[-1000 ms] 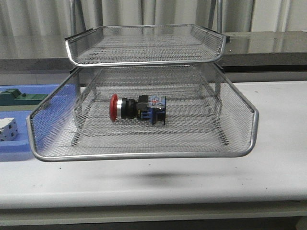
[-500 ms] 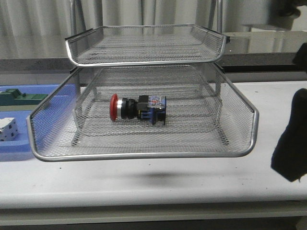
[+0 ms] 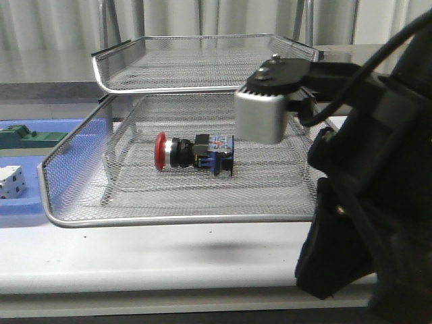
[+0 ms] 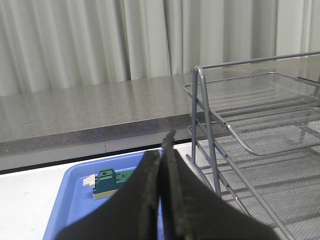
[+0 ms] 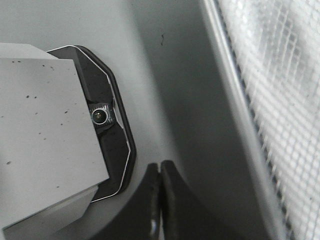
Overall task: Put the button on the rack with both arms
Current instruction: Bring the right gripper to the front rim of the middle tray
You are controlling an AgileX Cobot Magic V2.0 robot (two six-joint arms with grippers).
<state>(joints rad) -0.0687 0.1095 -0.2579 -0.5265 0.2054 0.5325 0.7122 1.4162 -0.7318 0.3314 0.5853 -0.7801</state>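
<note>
The rack (image 3: 202, 216) stands in the centre of the frame, and the gap between its upper tier and lower tier is open toward the front, with only the button (image 3: 194, 152) lying on the lower mesh. At the right, the right arm (image 3: 368, 202) with its grey module (image 3: 262, 115) blocks the rack's right side. At the left edge, the blue tray (image 3: 20, 206) with two blocks sits just beside the rack.

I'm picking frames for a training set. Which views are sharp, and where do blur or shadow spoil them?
Front view: the button in the rack is sharp; the near arm is a dark, underexposed mass. Left wrist view: crisp, shut left gripper silhouetted. Right wrist view: mesh blurred and overexposed, right gripper shut.
</note>
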